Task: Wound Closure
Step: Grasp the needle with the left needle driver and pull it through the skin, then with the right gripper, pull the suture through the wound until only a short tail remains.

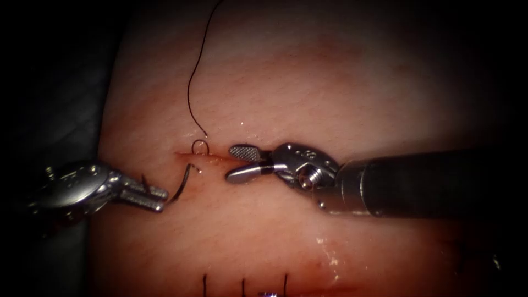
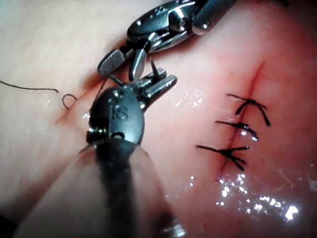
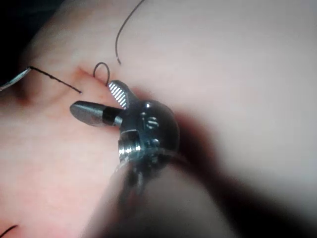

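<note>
Left steel pincer (image 1: 157,199), left of the short red cut (image 1: 203,155) in the pale pink pork tissue (image 1: 308,77), is clamped on the dark curved needle (image 1: 181,184) near its lower end; a short thread runs from the needle's upper end to the tissue just below the cut. Progress: three finished black stitches (image 2: 237,129) close another cut, while this one lies open, with a small loop and a long tail of thin black thread (image 1: 199,146) beside it. Right steel pincer (image 1: 237,162) gapes wide at the cut's right end, holding nothing.
</note>
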